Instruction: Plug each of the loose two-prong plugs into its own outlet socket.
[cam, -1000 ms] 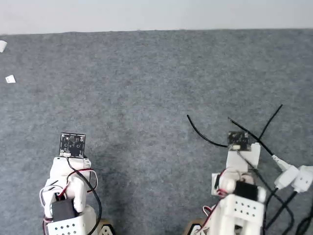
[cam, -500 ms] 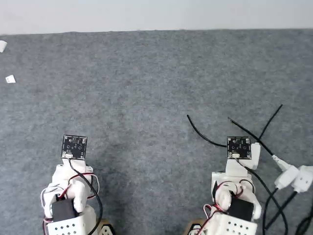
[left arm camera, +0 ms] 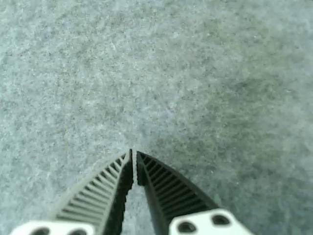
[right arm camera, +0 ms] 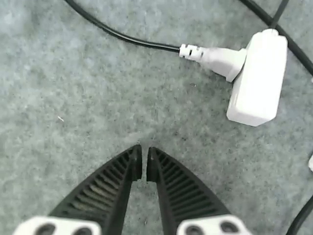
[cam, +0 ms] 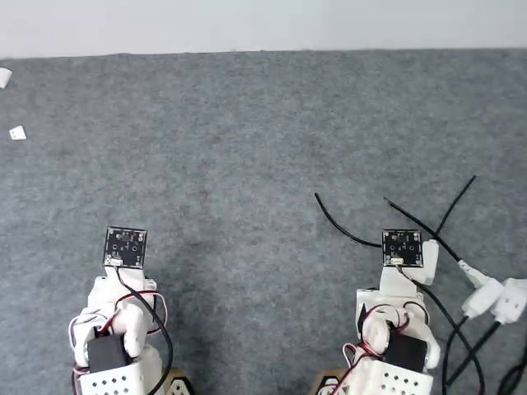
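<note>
Fingers on left gripper (left arm camera: 133, 155) and right gripper (right arm camera: 144, 149) sit closed, empty; the right need not approach the white corded plug (right arm camera: 215, 56) touching the white rectangular outlet block (right arm camera: 257, 78).

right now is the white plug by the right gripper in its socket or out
In, it seems: the white plug butts against the white socket block, with no prongs showing between them.
</note>
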Tool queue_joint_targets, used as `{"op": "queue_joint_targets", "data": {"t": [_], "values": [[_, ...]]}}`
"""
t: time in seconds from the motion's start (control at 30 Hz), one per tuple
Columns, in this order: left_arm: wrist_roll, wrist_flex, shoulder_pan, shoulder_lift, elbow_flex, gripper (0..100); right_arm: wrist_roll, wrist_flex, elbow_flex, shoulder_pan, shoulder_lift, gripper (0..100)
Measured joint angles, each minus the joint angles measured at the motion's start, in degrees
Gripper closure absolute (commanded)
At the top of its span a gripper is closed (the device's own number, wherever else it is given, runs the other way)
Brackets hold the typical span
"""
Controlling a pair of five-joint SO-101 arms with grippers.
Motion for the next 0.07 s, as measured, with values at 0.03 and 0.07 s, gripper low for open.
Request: {"op": "queue_joint_targets", "data": {"t": [0.03, 0.07], "values": [[0.0, 0.0, 0.0, 0.0, 0.0, 99, 0.0, 0.0, 0.0, 0.0, 0.0, 97.2], [0.0, 0.0, 0.0, 0.0, 0.0, 99, 0.0, 0.0, 0.0, 0.0, 0.0, 97.2]]}}
